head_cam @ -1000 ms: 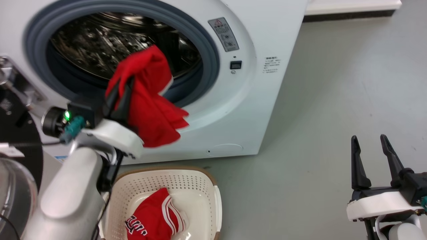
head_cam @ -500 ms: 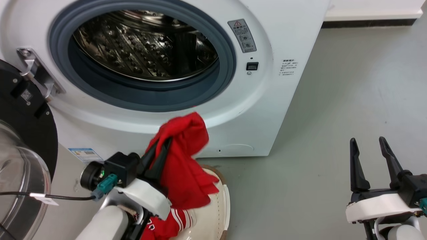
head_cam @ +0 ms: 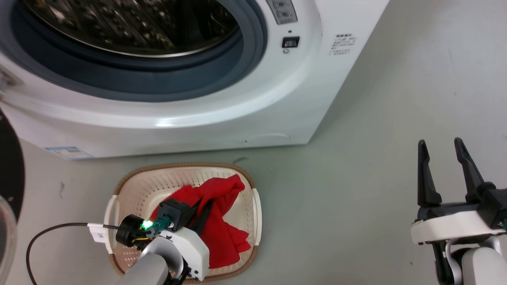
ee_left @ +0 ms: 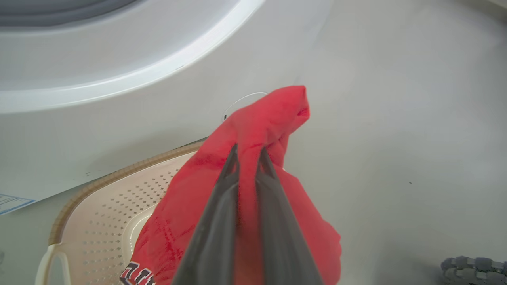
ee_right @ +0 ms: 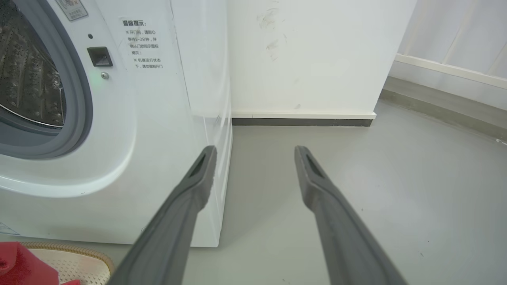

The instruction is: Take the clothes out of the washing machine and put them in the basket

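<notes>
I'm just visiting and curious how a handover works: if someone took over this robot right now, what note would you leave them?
Left gripper: fingers shut on a red garment, above the basket.
Right gripper: open, holding nothing, off to the side above the floor.
A second red garment with lettering lies in the basket under the held one.
Washing machine: porthole open; no cloth shows in the visible part of the drum.
Done: both garments are out of the machine.
Left: open the left fingers to release the held one, then lift the arm clear.
</notes>
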